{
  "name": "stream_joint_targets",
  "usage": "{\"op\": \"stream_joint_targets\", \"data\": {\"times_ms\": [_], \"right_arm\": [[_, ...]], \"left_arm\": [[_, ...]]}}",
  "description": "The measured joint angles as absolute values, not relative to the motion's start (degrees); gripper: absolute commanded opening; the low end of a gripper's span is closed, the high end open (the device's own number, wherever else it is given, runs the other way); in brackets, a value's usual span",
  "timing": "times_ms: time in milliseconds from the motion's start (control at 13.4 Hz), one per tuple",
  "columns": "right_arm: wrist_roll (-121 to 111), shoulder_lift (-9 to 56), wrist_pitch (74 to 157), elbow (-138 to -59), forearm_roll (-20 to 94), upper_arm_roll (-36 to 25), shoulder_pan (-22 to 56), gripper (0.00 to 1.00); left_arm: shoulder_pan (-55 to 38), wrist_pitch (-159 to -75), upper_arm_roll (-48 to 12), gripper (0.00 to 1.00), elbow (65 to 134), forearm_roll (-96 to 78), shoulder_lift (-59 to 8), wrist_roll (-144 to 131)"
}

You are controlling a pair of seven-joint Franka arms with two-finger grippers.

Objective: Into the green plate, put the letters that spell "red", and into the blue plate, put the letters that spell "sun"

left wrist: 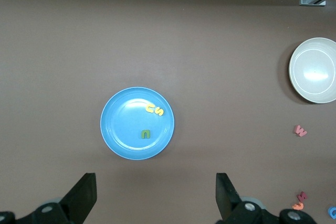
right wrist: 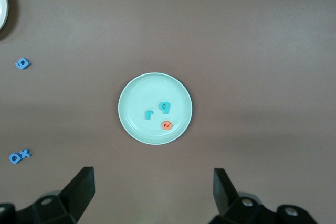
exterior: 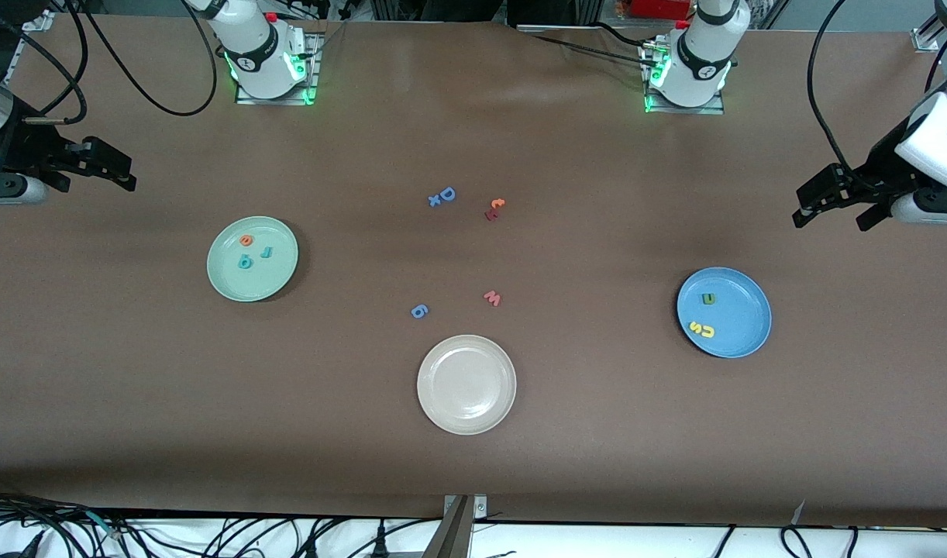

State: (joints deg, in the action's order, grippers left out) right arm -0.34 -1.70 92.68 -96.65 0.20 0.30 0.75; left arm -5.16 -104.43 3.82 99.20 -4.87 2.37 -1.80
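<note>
Across the brown counter (exterior: 473, 480) everything is spread out under two raised arms, each waiting at its own end. Biggest of what lies on it are three plates: the green plate (exterior: 276, 271) toward the right arm's end, the blue plate (exterior: 741, 310) toward the left arm's end, and a beige-white plate (exterior: 466, 384) between them, nearest the front camera and bare. Next come the end effectors: the left end effector (exterior: 830, 208) hangs over the counter at its own end with its fingers spread wide and nothing between them, and the right end effector (exterior: 105, 167) does the same at the other end. Smallest are the foam letters. The teal r (exterior: 267, 251), orange e (exterior: 246, 240) and teal d (exterior: 244, 262) lie inside the green plate; the yellow s (exterior: 707, 332), yellow u (exterior: 696, 325) and dark green n (exterior: 708, 298) lie inside the blue plate. From where things sit, I'd say the sorting is done, so the step now is just to keep both arms high and clear of the plates, and not disturb the leftovers: a blue D (exterior: 447, 194) with a small blue piece touching it, an orange and dark red pair (exterior: 494, 208), a pinkish w (exterior: 493, 297) and a blue g (exterior: 419, 311). Only the front view shows both words at once; each wrist view looks straight down on one plate, where the letters read more plainly.
</note>
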Motion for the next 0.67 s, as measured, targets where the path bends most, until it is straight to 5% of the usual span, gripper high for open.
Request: {"op": "stream_joint_targets", "data": {"times_ms": [670], "right_arm": [[-0.34,-1.71,92.62,-96.65,0.21,0.3,0.76,1.0]], "left_arm": [[-5.12,-103.27,3.71,1.0,98.48,-4.82,1.78,-1.8]]}}
